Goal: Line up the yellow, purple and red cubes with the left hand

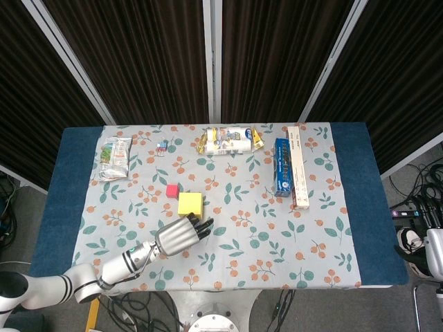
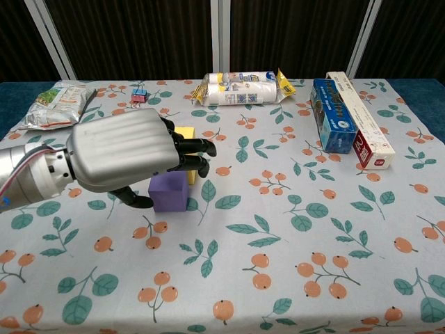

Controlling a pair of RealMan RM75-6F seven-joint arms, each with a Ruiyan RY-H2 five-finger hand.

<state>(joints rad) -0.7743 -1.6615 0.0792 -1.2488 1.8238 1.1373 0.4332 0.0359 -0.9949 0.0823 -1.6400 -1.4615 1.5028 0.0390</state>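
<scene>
Dark slatted panels with pale metal posts stand behind a blue table [image 1: 353,207] that we see covered by a cloth [image 1: 277,242] printed with orange fruit and green leaves.

Along the far edge lie a silver snack bag [image 1: 114,157], a small clip [image 1: 162,146], a white and yellow packet [image 1: 228,140], and a blue box [image 1: 282,167] touching a long white box [image 1: 297,166].

Our left hand [image 2: 122,152] hangs low over the near left part of the cloth, back up, dark fingers [image 2: 196,146] stretched forward and close together. The purple cube [image 2: 169,192] sits on the cloth just under the palm, with the thumb [image 2: 132,200] curling down beside its left face. We cannot tell whether the hand actually grips the cube or only covers it.

The yellow cube [image 1: 190,204] lies beside the fingers, on their far side, and the red cube [image 1: 172,191] is near its far left corner, slightly apart.

From the head view the hand [image 1: 181,235] hides the purple cube entirely; the chest view shows it plainly, yet there the red cube is hidden and only a sliver of the yellow cube [image 2: 184,132] shows.
</scene>
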